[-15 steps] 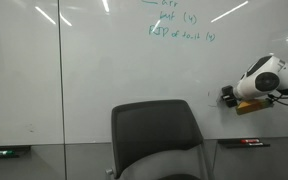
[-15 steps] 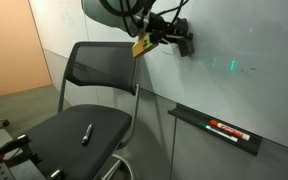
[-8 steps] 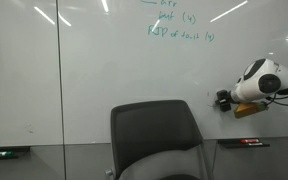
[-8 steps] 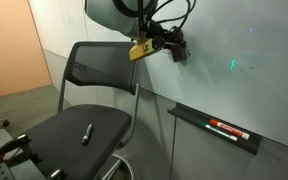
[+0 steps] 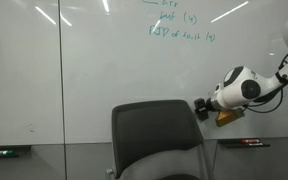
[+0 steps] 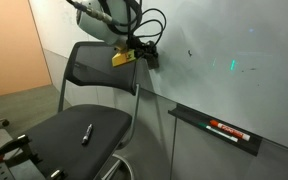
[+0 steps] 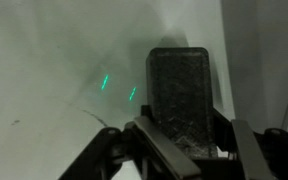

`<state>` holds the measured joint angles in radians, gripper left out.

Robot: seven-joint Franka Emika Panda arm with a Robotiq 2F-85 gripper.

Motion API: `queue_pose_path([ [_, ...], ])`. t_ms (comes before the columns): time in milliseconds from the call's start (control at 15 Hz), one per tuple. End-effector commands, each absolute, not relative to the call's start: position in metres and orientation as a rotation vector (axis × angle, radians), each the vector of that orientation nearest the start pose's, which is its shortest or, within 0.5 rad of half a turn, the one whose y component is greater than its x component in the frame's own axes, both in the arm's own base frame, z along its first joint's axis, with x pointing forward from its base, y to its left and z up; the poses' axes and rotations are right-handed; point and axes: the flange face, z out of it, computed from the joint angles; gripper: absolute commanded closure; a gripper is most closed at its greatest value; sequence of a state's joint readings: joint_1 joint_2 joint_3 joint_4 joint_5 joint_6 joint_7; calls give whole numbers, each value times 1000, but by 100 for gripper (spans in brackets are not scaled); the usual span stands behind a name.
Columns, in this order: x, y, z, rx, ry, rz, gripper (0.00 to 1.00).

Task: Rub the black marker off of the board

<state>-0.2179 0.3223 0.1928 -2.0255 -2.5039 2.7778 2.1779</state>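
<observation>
wrist view alone shows end effector (image 7: 182, 138) clamped on dark eraser (image 7: 180, 85) against board (image 7: 54, 60).

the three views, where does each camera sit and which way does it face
An exterior view: faces the board square on, over the chair; the arm reaches in from the picture's right, gripper at the board.
An exterior view: sits off to the side, looking obliquely along the board past the chair toward the pen tray; the arm hangs in from the top.
Wrist view: looks past the fingers at the board, a dark eraser block between them.
Shared: both exterior views show chair, board and gripper.
</observation>
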Motion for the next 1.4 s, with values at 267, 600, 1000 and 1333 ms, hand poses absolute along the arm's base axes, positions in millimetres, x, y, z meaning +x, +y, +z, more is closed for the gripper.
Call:
queue_pose_path([
  [267, 602, -62, 318, -3151, -345, -1814, 67],
  [600, 604, -62, 354, -3205, -366, -1815, 67],
  [1000, 614, -34, 376, -3190, -371, -1837, 67],
  [1333, 610, -46, 376, -3292, -313, -1762, 67],
])
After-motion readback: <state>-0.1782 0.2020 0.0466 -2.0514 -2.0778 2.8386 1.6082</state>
